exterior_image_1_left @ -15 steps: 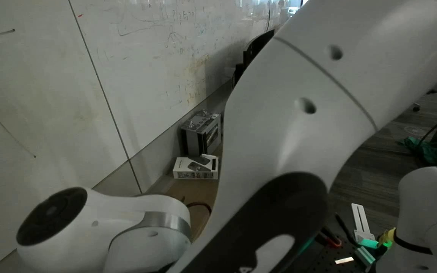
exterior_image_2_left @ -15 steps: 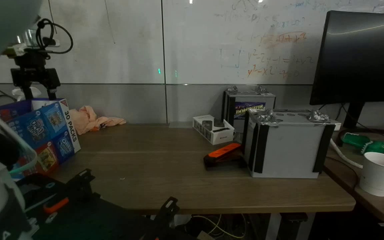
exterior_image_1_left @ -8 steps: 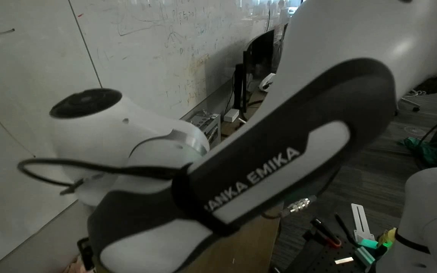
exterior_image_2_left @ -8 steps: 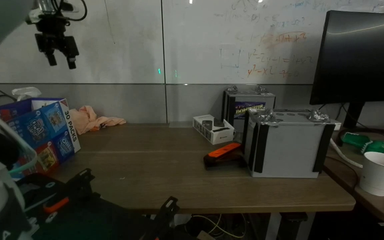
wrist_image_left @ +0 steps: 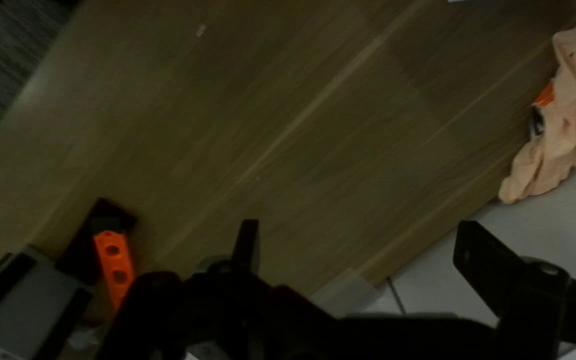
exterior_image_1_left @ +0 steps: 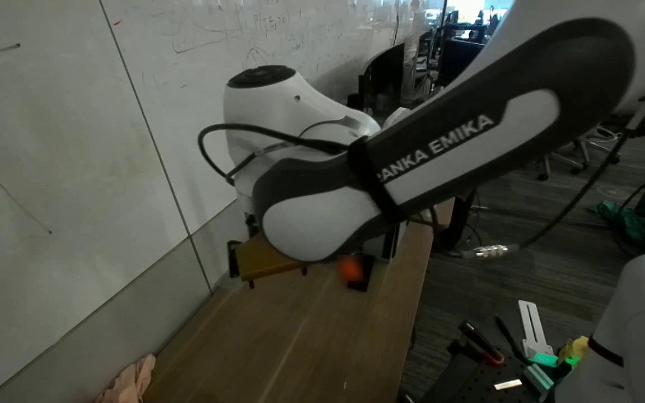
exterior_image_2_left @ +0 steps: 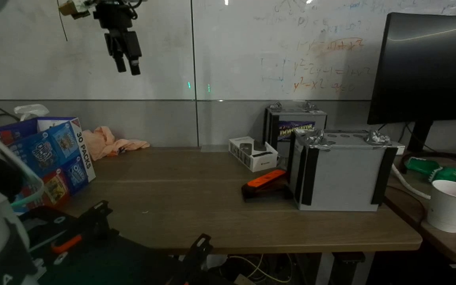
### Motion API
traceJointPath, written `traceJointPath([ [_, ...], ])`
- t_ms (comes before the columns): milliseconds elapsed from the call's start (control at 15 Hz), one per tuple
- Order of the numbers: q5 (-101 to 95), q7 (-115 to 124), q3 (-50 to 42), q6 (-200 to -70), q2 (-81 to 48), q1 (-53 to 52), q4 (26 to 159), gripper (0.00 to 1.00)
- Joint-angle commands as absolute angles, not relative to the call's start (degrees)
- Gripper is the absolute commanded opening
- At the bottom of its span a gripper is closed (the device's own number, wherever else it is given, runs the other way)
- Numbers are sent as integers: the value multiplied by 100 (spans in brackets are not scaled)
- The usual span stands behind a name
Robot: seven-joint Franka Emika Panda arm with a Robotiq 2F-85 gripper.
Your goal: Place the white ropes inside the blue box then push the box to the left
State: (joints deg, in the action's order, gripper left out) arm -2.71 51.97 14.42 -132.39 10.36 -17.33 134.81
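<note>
Black gripper point(wrist_image_left: 355, 243) spread wide, only air between, well above table point(exterior_image_2_left: 180, 198).

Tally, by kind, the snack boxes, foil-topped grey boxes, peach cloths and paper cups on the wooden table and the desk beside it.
Blue 30 PACKS snack box: 1
Foil-topped grey boxes: 2, the farther one with a coloured label
Peach cloth: 1
White paper cup: 1
Total: 5
</note>
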Motion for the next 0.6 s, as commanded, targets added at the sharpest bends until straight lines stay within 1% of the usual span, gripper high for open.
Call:
traceJointPath([
  [0,114,5809,1511,-12539,2468,-1436,14384,100],
  [267,-115,5340,1268,-11677,3721,-1718,15006,100],
  [533,-643,4108,1028,-10373,5025,-2097,15345,100],
])
